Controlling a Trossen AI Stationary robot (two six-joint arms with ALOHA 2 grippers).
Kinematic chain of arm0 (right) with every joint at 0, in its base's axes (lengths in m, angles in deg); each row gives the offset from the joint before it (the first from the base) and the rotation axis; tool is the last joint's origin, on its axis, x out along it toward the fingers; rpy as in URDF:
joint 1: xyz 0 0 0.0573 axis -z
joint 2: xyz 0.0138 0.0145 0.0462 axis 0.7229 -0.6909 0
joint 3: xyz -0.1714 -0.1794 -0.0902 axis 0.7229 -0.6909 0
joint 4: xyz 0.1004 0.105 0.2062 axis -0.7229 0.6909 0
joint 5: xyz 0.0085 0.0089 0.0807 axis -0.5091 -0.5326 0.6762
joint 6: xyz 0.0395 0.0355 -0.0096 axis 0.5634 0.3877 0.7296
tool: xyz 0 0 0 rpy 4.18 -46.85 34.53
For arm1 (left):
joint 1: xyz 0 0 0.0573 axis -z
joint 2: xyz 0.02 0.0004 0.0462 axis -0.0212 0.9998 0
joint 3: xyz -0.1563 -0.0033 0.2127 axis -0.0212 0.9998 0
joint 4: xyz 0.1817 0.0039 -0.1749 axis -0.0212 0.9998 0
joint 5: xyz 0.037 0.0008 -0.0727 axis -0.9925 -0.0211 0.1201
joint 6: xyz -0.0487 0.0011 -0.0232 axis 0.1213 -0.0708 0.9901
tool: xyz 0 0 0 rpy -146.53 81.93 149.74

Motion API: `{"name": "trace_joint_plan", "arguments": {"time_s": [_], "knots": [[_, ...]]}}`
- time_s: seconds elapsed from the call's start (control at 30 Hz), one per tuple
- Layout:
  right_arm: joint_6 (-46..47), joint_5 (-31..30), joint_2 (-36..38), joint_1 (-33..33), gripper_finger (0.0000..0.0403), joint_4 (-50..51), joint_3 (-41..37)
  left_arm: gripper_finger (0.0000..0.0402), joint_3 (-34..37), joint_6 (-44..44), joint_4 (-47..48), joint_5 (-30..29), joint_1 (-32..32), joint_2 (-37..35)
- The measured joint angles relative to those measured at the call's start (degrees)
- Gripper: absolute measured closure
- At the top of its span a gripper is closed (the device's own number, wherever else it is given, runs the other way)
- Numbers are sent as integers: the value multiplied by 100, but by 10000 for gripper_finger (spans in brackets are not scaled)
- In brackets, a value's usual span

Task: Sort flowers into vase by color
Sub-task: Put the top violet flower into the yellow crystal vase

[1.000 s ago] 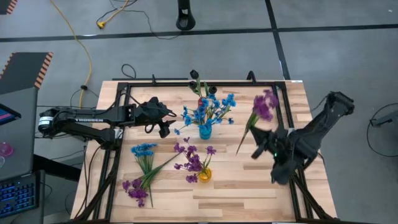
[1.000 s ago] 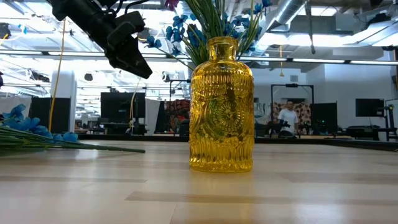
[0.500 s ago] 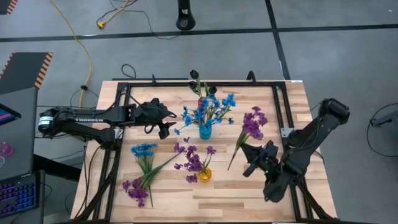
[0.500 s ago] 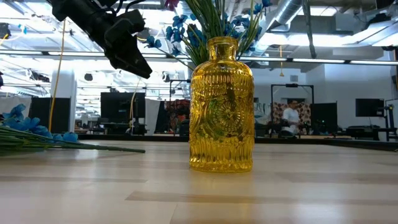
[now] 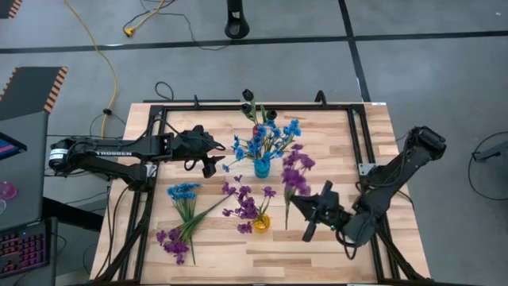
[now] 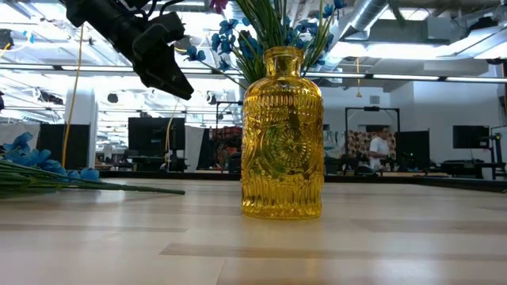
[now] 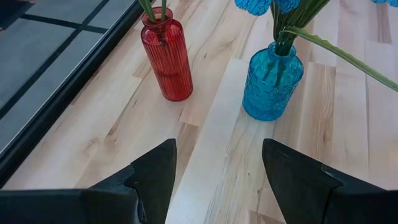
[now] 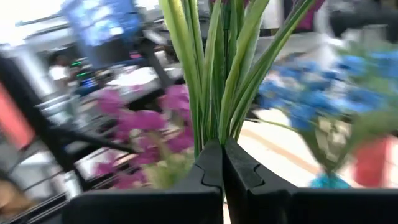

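Note:
My right gripper [image 5: 300, 204] is shut on a purple flower sprig [image 5: 294, 169] held over the table, just right of the yellow vase [image 5: 261, 223], which holds purple blooms. The blue vase [image 5: 261, 168] holds blue flowers. The red vase [image 7: 166, 59], near the far edge, holds dark buds. Blue flowers [image 5: 183, 191] and purple flowers [image 5: 173, 243] lie flat on the table at the near left. My left gripper [image 5: 209, 152] hangs open above the table, left of the blue vase, with nothing between its fingers [image 7: 155, 171]. My right gripper pinches the sprig's bundle of green stems [image 8: 216, 134] between its two shut fingers [image 8: 208, 168], below the blooms. The fingers come about level from the table's right and lie across the stems. The sprig is lifted clear, blooms toward the far edge, stem end [image 5: 286, 226] toward the near edge.
A black metal frame [image 5: 159, 111] runs round the tabletop's edges. In the low view the yellow vase [image 6: 283, 134] stands close in front, and the blue flowers' stems [image 6: 95, 186] lie at the left. Bare wood lies along the near edge.
My right gripper has carried the purple sprig toward the table's left and near edges, up beside the yellow vase, turning its wrist on the way. The sprig stays clear of the table, and its slant has swung to run more nearly far-to-near.

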Motion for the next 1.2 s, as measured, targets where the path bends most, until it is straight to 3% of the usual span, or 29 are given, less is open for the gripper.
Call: {"name": "trace_joint_plan", "arguments": {"time_s": [0.3,0.5,0.7,1.0,1.2], "knots": [[-2325,1465,-7,260,380,-1731,0,175,0,0,0,-4,0,0],[-3836,2439,-568,256,380,-3123,2,175,0,0,0,-6,0,0],[-5162,2713,-1031,256,380,-4260,2,175,0,-1,-24,-5,0,0],[-4893,3175,-1126,419,378,-4324,-195,175,0,-50,-31,-6,0,0],[-4879,3260,-1117,558,377,-5364,-830,175,0,-50,-39,-4,0,0]]}}
